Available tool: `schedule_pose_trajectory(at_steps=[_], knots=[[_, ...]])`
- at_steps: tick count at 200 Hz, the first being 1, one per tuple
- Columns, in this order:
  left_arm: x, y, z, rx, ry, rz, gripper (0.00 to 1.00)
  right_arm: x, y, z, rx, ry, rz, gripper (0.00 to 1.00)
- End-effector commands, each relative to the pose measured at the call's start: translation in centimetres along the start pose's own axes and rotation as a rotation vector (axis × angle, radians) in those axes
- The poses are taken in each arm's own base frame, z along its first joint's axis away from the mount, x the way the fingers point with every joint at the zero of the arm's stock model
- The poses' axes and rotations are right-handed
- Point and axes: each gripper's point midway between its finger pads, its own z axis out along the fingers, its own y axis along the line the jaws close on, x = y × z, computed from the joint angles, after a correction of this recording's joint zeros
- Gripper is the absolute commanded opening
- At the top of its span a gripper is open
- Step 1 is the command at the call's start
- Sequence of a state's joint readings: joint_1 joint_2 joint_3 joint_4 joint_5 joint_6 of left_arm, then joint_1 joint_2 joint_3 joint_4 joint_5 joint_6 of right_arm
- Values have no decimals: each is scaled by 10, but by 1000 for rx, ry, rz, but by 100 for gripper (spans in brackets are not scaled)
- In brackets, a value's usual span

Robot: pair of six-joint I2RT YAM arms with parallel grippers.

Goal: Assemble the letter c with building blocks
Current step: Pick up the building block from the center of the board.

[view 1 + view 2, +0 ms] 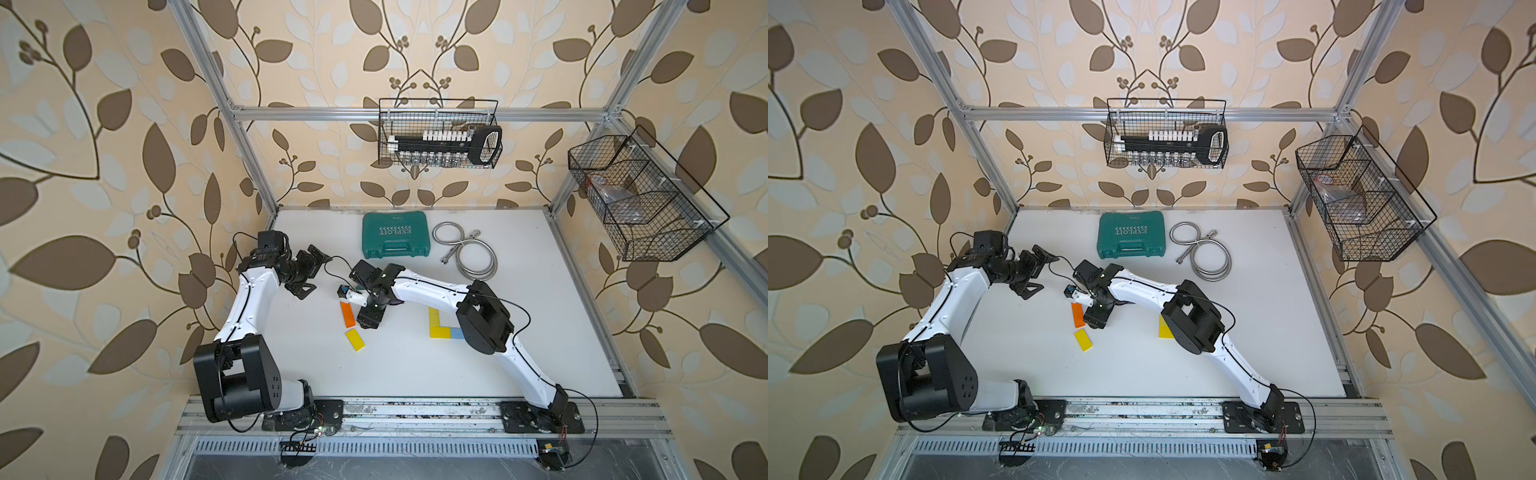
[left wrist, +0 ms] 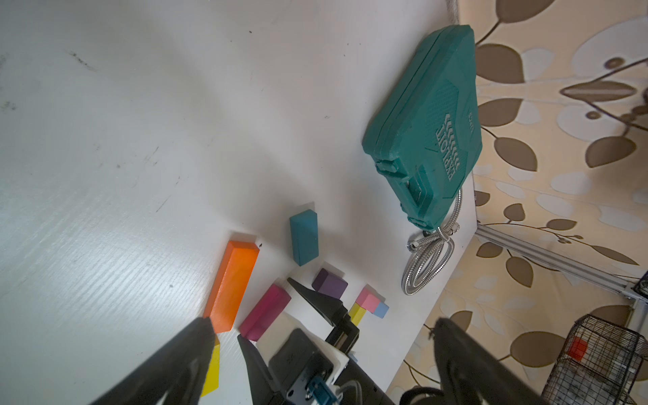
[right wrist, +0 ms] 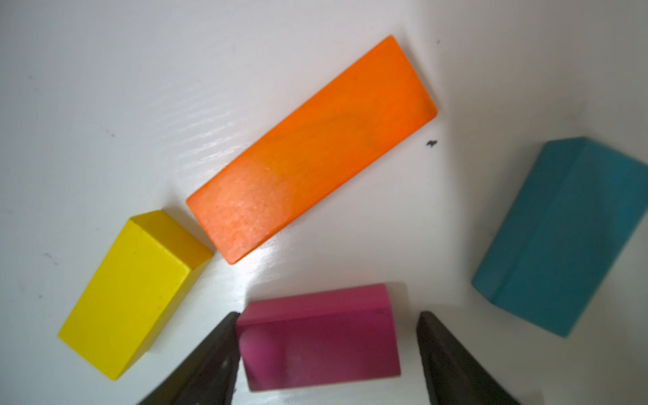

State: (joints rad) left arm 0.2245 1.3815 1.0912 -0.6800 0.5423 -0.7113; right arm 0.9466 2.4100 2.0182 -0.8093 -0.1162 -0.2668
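**A:** Two grippers over the white table [image 1: 415, 374]. How does the left one stand?

**B:** The left gripper [image 1: 318, 272] hangs at about 9 o'clock on the table. Its jaws are spread wide, with nothing between them.

**A:** And the loose blocks?

**B:** Toward the centre the orange block [image 1: 347, 314] lies flat. A yellow block [image 1: 355, 338] sits just beside its near end, at its 5 o'clock.

**A:** The right one?

**B:** The right gripper [image 3: 328, 312] points down at the orange block's 3 o'clock, jaws either side of the magenta block [image 3: 317, 336], which lies flat on the table. One finger [image 3: 210, 364] is against the block's side and the other stands clear of it, so nothing is clamped. The teal block [image 3: 561, 238] and the purple block [image 2: 329, 284] lie near, apart from it.

**A:** The letter?

**B:** Farther toward 3 o'clock, a yellow L [image 1: 434, 328] has a light blue block [image 1: 456, 332] touching the end of its foot. The right arm covers the rest. The left wrist view shows a pink block [image 2: 368, 298] against the light blue one.

**A:** Anything else?

**B:** A green case [image 1: 394, 235] sits at 12 o'clock, with a metal hose [image 1: 469, 253] at its 3 o'clock.
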Motion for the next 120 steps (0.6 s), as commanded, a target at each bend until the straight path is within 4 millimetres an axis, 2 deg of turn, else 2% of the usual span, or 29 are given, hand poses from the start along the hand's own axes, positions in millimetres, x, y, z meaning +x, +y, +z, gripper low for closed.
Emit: schedule_pose_trajectory(at_steps=[1, 17, 33, 49, 67, 82, 101, 120], knots=[[-3, -12, -13, 34, -28, 23, 99, 22, 8, 17, -35, 85, -3, 71], [-3, -12, -12, 35, -28, 24, 99, 21, 11, 12, -40, 81, -8, 64], [-3, -11, -12, 36, -28, 21, 99, 18, 17, 6, -45, 73, -17, 49], [-3, -11, -11, 38, -26, 21, 99, 13, 24, -2, -44, 58, -4, 30], [-2, -11, -11, 37, -26, 21, 99, 2, 27, -20, -48, 15, 74, 27], [-2, -11, -12, 39, -25, 21, 99, -12, 25, -42, -58, -59, 161, 27], [-1, -10, -11, 37, -22, 23, 99, -25, 16, -69, -64, -148, 276, 28], [0, -10, -11, 39, -19, 23, 99, -29, 10, -83, -72, -201, 346, 29]])
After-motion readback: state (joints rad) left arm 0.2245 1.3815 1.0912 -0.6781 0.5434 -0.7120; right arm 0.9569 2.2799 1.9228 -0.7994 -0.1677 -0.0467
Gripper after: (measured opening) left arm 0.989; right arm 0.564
